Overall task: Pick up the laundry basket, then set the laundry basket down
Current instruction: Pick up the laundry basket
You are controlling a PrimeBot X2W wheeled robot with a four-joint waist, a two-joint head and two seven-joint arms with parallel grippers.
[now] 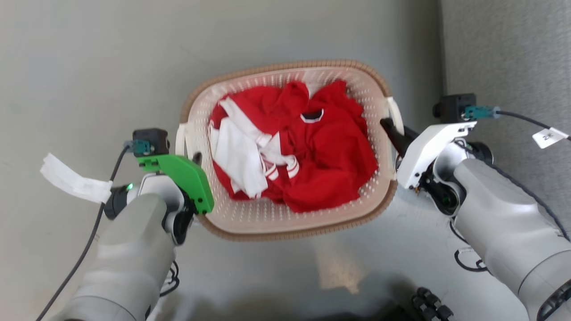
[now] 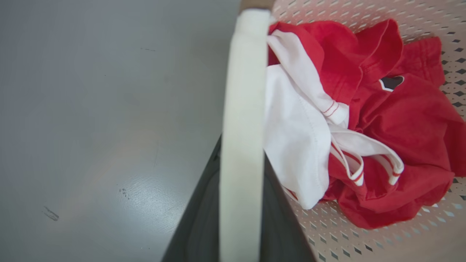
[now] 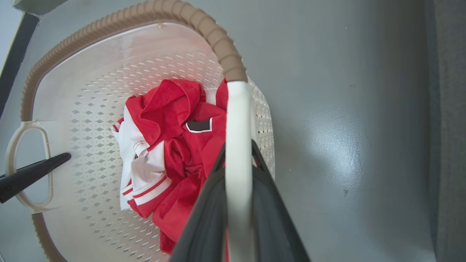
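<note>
The laundry basket (image 1: 285, 66) is cream-white and perforated with a brown woven-look rim, and sits centred in the head view over grey floor. Red and white clothes (image 1: 294, 142) fill it. My left gripper (image 1: 191, 157) is at the basket's left handle (image 1: 180, 139). In the left wrist view its dark fingers (image 2: 196, 225) are shut on that white handle (image 2: 242, 91). My right gripper (image 1: 391, 128) is at the right handle (image 1: 395, 110). In the right wrist view its fingers (image 3: 204, 218) clamp the white handle (image 3: 238, 116). I cannot tell whether the basket touches the floor.
Smooth grey floor (image 1: 89, 67) surrounds the basket. A darker grey textured strip (image 1: 508, 53) runs along the right side. Cables with white tags (image 1: 71, 180) hang from both wrists. Part of my dark base (image 1: 428, 303) shows at the bottom edge.
</note>
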